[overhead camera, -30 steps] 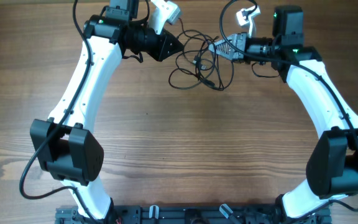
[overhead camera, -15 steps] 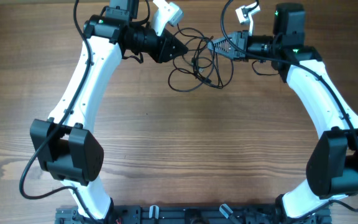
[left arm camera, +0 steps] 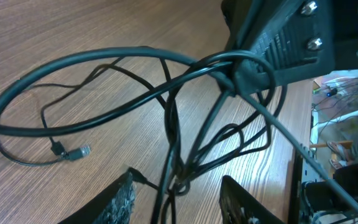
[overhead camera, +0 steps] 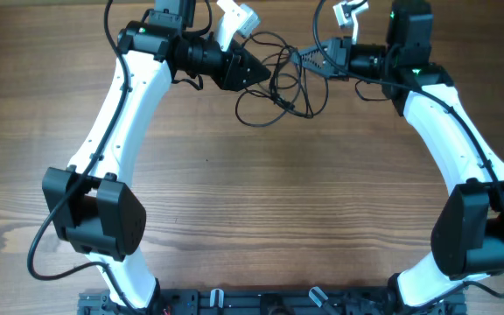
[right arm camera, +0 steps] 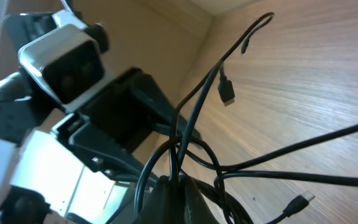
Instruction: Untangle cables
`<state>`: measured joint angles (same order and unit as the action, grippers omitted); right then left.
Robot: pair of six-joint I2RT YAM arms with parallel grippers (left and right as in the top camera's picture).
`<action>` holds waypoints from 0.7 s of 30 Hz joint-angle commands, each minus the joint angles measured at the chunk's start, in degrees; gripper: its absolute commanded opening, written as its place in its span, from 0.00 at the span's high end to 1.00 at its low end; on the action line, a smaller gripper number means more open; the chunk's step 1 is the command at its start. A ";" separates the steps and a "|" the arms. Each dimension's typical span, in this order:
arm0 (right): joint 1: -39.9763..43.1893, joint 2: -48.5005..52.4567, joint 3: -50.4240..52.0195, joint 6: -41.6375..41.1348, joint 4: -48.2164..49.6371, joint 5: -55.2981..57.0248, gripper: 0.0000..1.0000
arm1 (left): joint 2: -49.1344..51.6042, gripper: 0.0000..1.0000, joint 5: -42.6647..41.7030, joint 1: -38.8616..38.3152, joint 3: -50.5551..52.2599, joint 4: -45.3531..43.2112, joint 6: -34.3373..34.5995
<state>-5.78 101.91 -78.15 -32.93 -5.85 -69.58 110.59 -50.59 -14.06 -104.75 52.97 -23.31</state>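
The cables (overhead camera: 274, 94) are a tangle of thin black wires at the far middle of the table, looping between the two grippers. My left gripper (overhead camera: 259, 75) is open at the tangle's left side. In the left wrist view several strands (left arm camera: 173, 124) run loose between its fingers (left arm camera: 120, 202), touching neither. My right gripper (overhead camera: 302, 59) is shut on a bunch of strands, held high above the wood; the right wrist view shows the jaws pinched on cable (right arm camera: 180, 193). Small plug ends lie free (left arm camera: 73, 153) (right arm camera: 227, 91).
The wooden table (overhead camera: 252, 192) stretches toward me below the tangle. Both arms' white links (overhead camera: 121, 114) (overhead camera: 458, 131) flank the sides. A black rail (overhead camera: 261, 302) runs along the near edge. Off-table clutter (left arm camera: 347, 124) lies past the table's edge.
My left gripper's jaws have parted and let go of the strands. My right gripper has drawn back toward the far edge, pulling the tangle up and tighter.
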 commanded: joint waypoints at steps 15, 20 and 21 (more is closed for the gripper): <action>0.17 -1.86 -1.36 -6.23 5.35 -5.29 0.95 | 2.75 0.96 -0.02 0.48 -0.15 -0.85 -0.74; 0.20 -1.86 -1.36 -9.03 8.68 -5.73 0.95 | 2.75 0.96 9.51 0.48 -0.15 -1.42 0.26; 0.20 -1.86 -1.36 -9.11 8.81 -5.66 0.96 | 2.75 0.96 12.96 0.57 -0.15 -2.47 3.10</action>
<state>-5.78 101.91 -78.15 -39.90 2.02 -72.64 112.77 -47.40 -14.06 -104.75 52.01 -23.46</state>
